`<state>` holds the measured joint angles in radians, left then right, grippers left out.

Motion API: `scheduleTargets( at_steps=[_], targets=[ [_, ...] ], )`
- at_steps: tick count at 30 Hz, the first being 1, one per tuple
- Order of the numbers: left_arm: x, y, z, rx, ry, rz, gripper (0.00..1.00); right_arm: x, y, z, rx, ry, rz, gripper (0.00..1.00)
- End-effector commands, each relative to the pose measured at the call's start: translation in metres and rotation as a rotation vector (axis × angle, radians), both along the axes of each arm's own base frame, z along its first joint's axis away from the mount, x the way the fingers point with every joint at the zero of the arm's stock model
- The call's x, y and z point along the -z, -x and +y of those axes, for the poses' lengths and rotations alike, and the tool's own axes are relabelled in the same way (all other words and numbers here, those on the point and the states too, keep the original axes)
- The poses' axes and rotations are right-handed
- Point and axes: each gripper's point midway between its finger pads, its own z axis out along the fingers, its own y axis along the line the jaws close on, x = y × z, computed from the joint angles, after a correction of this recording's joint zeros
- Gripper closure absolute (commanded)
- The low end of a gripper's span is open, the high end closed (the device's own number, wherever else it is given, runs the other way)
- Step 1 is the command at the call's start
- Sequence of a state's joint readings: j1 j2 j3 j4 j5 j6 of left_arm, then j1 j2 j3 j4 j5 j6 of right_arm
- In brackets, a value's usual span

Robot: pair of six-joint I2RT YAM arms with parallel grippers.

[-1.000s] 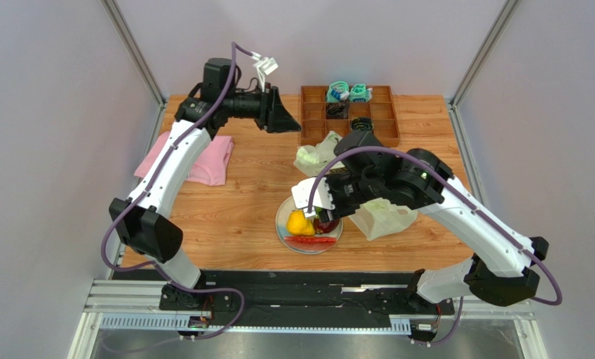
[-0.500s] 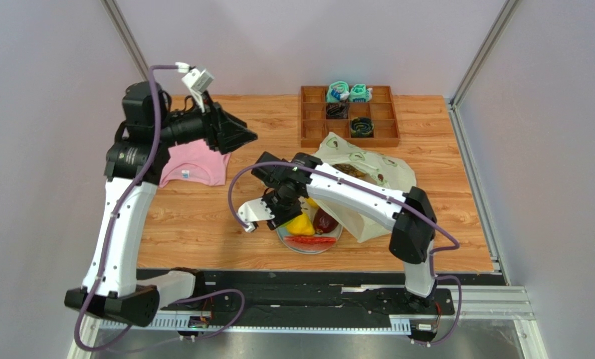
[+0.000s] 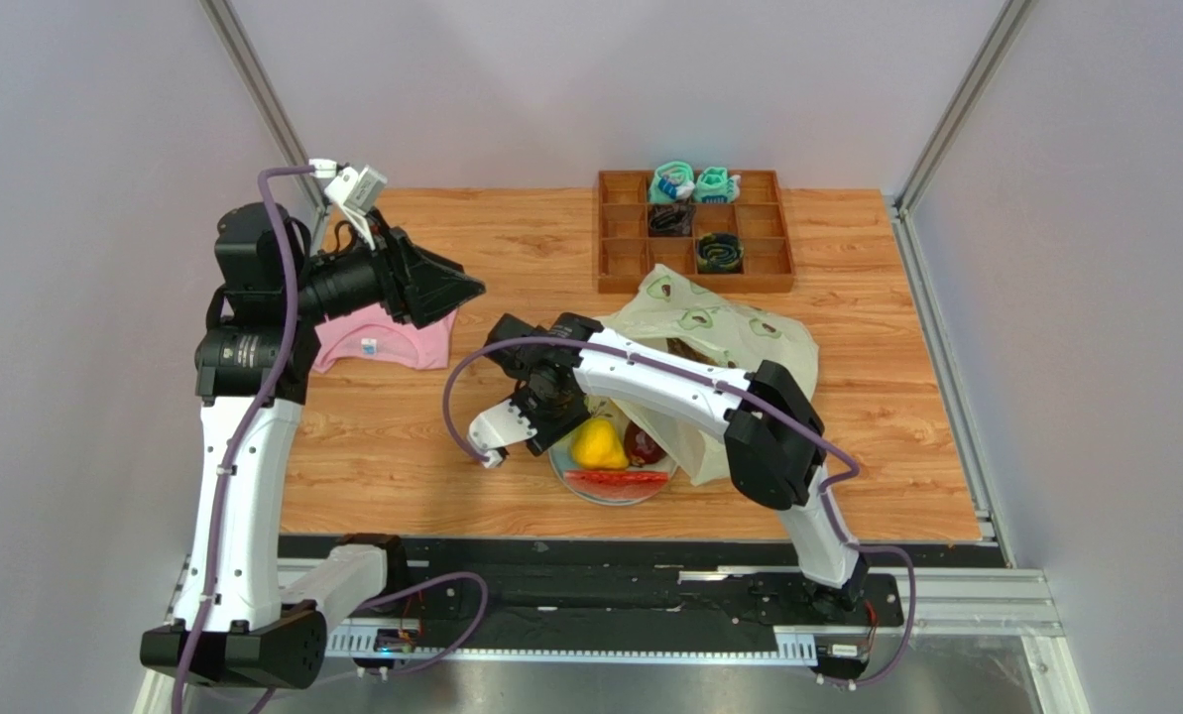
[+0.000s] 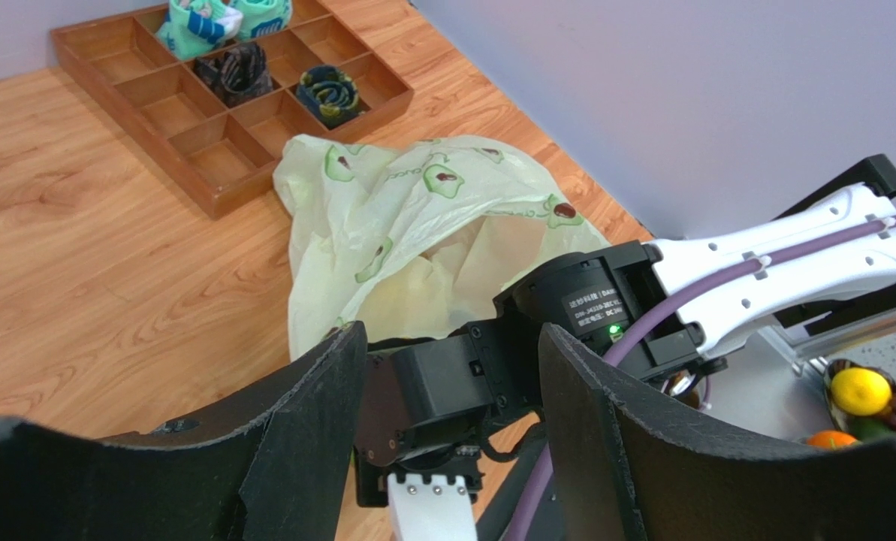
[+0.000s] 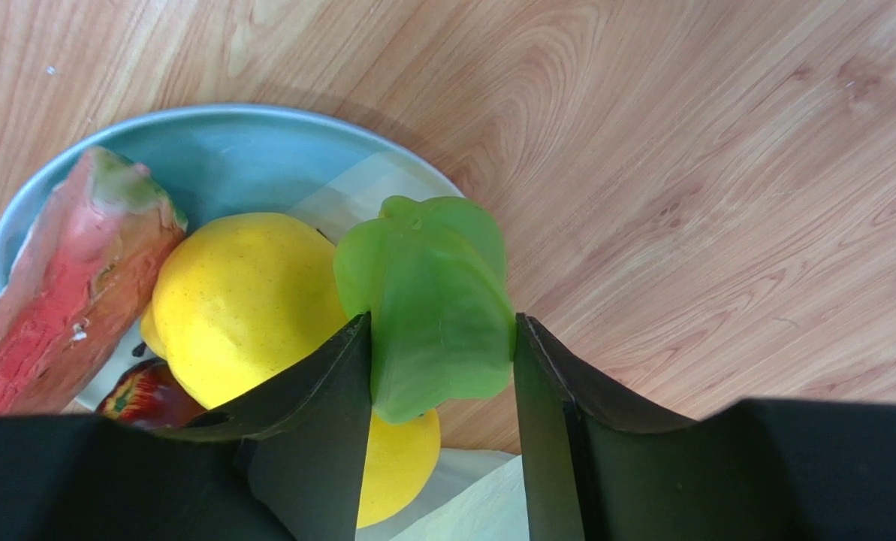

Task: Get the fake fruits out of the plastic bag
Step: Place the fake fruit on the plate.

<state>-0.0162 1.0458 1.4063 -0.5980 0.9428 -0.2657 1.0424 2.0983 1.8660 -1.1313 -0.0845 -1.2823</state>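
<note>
obstacle: yellow pear (image 5: 238, 304) below right fingers (image 5: 317, 440) | free: tabletop (image 5: 700, 169) beside plate (image 5: 238, 147)

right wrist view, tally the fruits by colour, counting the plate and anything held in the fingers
yellow: 2, the pear and one partly hidden behind the left finger
red: 1, the slice
dark red: 1, the round one, mostly hidden
green: 1, the piece held between the right fingers
total: 5

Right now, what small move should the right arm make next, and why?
Probably ease down and open the right gripper: it holds the green plastic fruit piece over the rim of the light blue plate, beside the yellow toy pear already there.
</note>
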Motion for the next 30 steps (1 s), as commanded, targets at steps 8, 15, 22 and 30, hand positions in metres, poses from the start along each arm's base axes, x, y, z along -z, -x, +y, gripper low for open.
scheduleTargets(
  at_steps=[8, 15, 22, 30],
  targets=[
    [-0.014, -0.004, -0.004, 0.037, 0.048, -0.020, 0.34, 0.003, -0.001, -0.013, 0.029, 0.007, -0.024, 0.17],
    [-0.005, -0.020, -0.005, 0.042, 0.052, 0.022, 0.36, -0.086, 0.010, 0.006, 0.116, -0.233, -0.002, 0.12],
    [0.023, -0.059, -0.002, 0.032, 0.022, 0.114, 0.38, -0.180, 0.049, -0.026, 0.240, -0.462, 0.030, 0.07],
    [0.071, -0.037, -0.005, 0.175, -0.059, 0.232, 0.39, -0.161, 0.033, -0.112, 0.748, -0.497, 0.124, 0.05]
  ],
)
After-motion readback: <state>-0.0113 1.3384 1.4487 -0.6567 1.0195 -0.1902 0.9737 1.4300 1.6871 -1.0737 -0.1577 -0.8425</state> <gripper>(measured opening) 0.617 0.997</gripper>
